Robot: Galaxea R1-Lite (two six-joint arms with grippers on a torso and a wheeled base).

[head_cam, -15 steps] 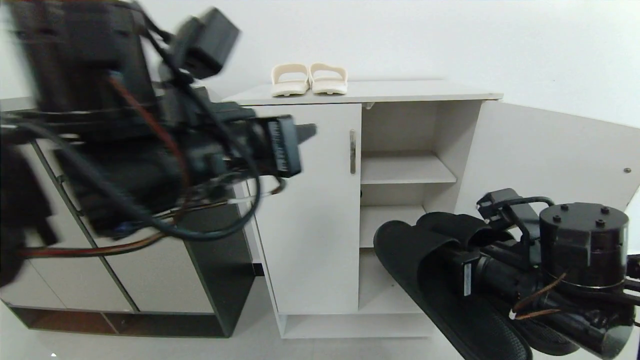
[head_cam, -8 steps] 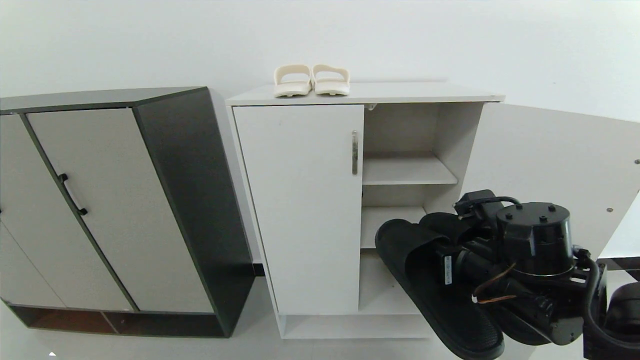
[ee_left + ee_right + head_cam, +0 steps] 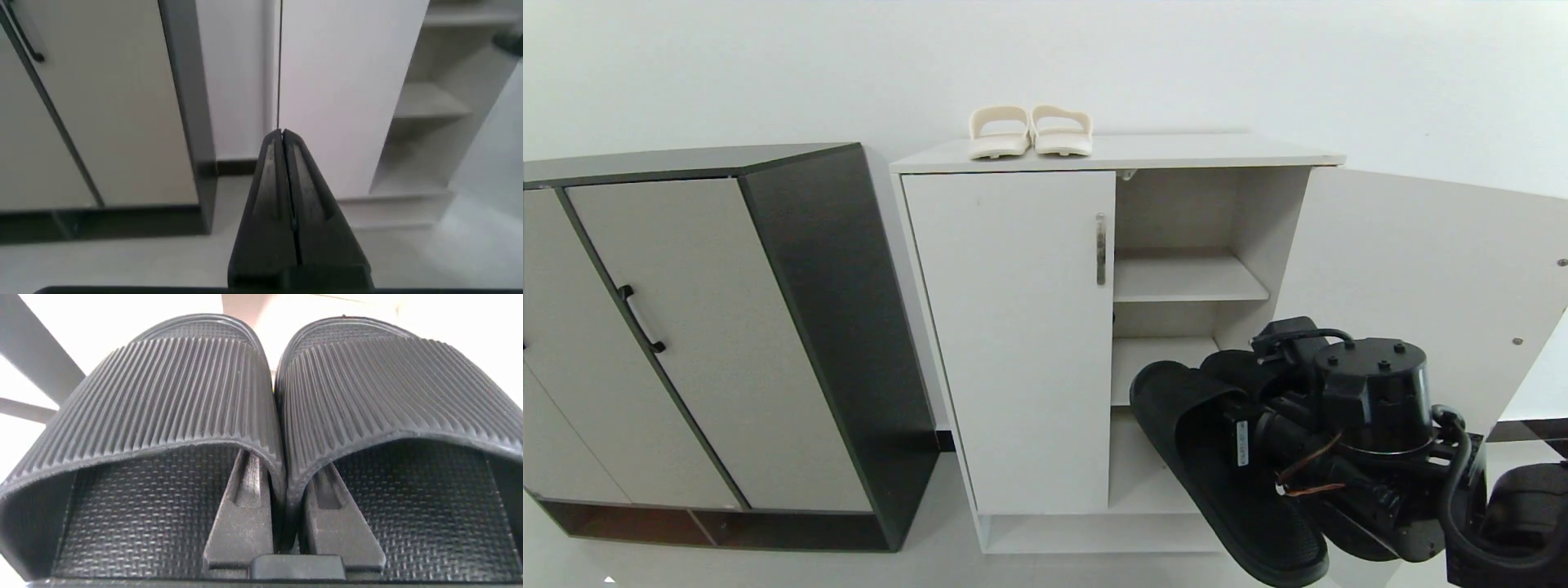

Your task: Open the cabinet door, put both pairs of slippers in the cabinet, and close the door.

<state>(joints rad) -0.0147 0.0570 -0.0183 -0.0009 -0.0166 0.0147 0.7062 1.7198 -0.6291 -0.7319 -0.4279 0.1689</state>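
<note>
Left gripper [image 3: 282, 139], fingers pressed together and holding nothing, hangs before the dark cabinet [image 3: 833, 327] and white cabinet [image 3: 1013, 343]; cream slippers [image 3: 1029, 132] sit on the white cabinet's top; right gripper [image 3: 282, 490], fingers clamped on the adjoining straps of the black slippers [image 3: 1217, 465], holds the pair before the open right compartment, door [image 3: 1421, 269] swung wide

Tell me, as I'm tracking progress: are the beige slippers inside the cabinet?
No, the beige slippers sit on top of the white cabinet.

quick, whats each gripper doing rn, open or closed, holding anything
left gripper: closed, holding nothing
right gripper: closed on the black slippers, pinching both straps together
</note>
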